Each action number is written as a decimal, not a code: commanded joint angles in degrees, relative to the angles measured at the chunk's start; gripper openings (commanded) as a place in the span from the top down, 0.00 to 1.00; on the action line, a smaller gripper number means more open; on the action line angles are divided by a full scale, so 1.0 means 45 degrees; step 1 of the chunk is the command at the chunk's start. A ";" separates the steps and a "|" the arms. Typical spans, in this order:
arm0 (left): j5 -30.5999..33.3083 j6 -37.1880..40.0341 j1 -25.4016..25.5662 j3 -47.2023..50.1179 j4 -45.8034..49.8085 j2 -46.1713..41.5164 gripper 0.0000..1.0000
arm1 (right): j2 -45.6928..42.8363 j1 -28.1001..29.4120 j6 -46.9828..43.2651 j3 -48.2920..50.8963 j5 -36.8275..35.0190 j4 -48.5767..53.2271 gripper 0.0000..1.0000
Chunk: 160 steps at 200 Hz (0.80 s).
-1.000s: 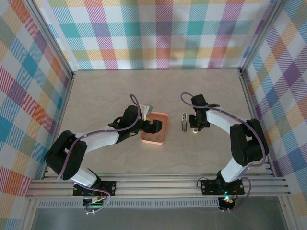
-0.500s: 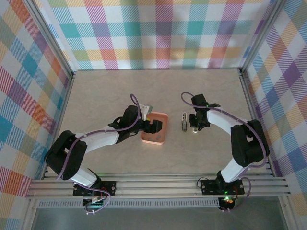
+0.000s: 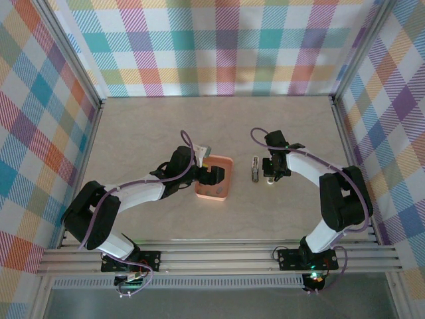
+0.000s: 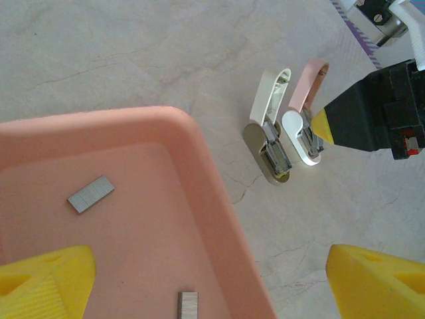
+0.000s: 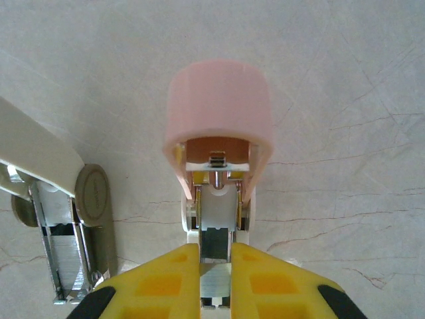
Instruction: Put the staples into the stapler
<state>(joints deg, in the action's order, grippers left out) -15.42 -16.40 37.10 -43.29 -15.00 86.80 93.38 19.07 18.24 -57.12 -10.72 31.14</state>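
Stapler (image 5: 218,106) hinged open, clamped between right jaws | staples (image 4: 91,194) in tray (image 4: 212,179) beneath released left jaws

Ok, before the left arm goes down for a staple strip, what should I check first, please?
1. The left gripper is open: ok, its fingers stand wide apart above the orange tray.
2. A staple strip is free to take: ok, it lies flat in the tray, apart from the wall.
3. The pink stapler is open: ok, its lid is raised.
4. The right gripper steadies it: ok, shut on its base.
5. Its channel is empty: cannot tell.
6. The grey stapler leaves room: cannot tell, it lies close beside.
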 commanded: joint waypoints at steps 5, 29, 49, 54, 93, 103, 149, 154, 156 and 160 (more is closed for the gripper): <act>-0.0030 0.0261 0.0154 -0.0089 -0.0005 -0.0079 0.10 | 0.0175 -0.0078 -0.0229 -0.0148 -0.0118 0.0217 0.86; -0.0030 0.0258 0.0154 -0.0099 -0.0007 -0.0070 0.10 | 0.0238 -0.0084 -0.0245 -0.0138 -0.0178 0.0228 0.86; -0.0033 0.0264 0.0154 -0.0118 -0.0005 -0.0032 0.10 | 0.0244 -0.0084 -0.0272 -0.0138 -0.0230 0.0273 0.86; -0.0049 0.0255 0.0143 -0.0107 -0.0007 -0.0022 0.10 | 0.0244 -0.0096 -0.0284 -0.0139 -0.0249 0.0280 0.86; -0.0070 0.0232 0.0154 -0.0127 -0.0035 -0.0021 0.11 | 0.0052 -0.0079 -0.0270 -0.0148 -0.0065 0.0297 0.86; -0.0070 0.0227 0.0154 -0.0110 -0.0020 -0.0037 0.10 | -0.0118 -0.0080 -0.0312 -0.0172 0.0105 0.0250 0.86; -0.0066 0.0228 0.0169 -0.0088 -0.0052 -0.0091 0.10 | -0.0771 -0.0107 -0.0812 -0.0172 -0.0001 0.0305 0.86; -0.0069 0.0218 0.0140 -0.0069 -0.0053 -0.0088 0.10 | -0.0772 -0.0126 -0.0906 -0.0177 -0.0019 0.0334 0.86; -0.0069 0.0220 0.0165 -0.0068 -0.0061 -0.0080 0.10 | -0.0772 -0.0129 -0.0923 -0.0187 -0.0034 0.0344 0.86; -0.0069 0.0209 0.0162 -0.0066 -0.0064 -0.0090 0.10 | -0.0754 -0.0117 -0.0994 -0.0195 -0.0039 0.0354 0.86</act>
<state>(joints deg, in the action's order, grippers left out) -15.42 -16.40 37.10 -43.29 -15.00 86.80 91.88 19.05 16.29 -57.12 -10.90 31.18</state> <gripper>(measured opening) 0.896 0.145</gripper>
